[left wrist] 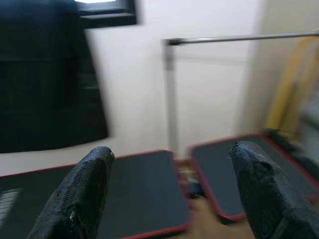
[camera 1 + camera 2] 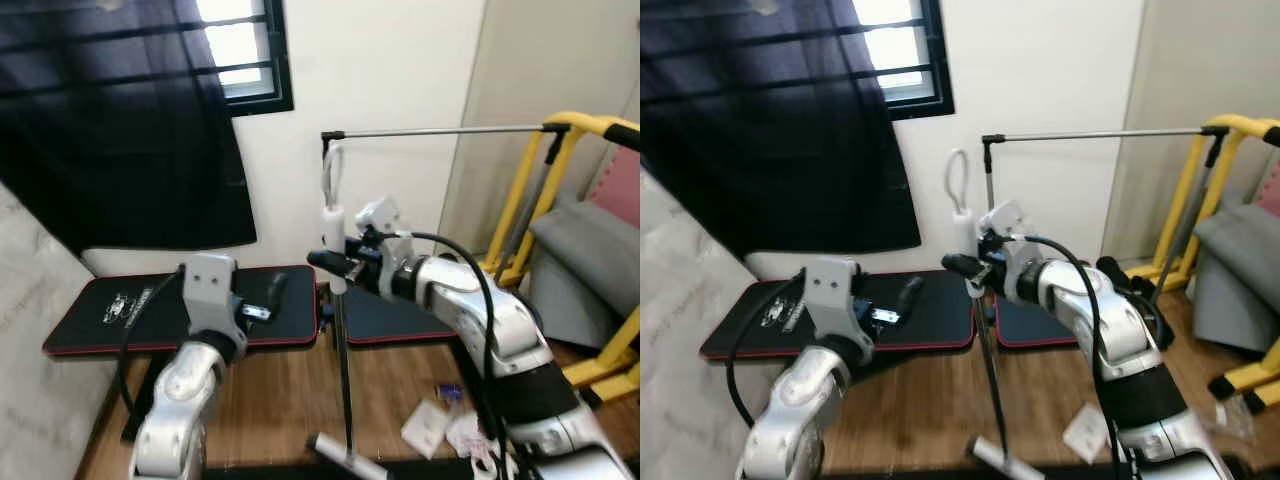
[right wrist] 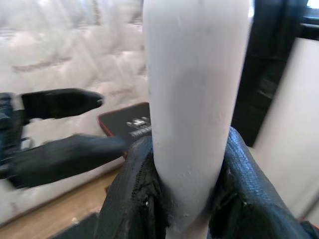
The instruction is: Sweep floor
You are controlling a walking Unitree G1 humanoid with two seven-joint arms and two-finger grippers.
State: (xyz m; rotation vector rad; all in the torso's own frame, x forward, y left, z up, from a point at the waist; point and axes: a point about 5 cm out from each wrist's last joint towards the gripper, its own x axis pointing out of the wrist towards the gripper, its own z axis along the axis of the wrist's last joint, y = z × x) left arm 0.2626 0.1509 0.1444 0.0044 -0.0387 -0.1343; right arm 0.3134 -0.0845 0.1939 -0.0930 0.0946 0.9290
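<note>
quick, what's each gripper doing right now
Left gripper: open, holding nothing.
Right gripper: shut on the broom handle.

The right gripper (image 3: 192,199) clamps its jaws on a thick white broom handle (image 3: 194,99) that stands upright between two black fingers (image 3: 249,194). Beyond it, the left gripper (image 3: 60,129) has its fingers spread apart above a wooden floor (image 3: 50,224), near a black red-edged mat (image 3: 127,124) and a pale marble-patterned wall (image 3: 65,45).
</note>
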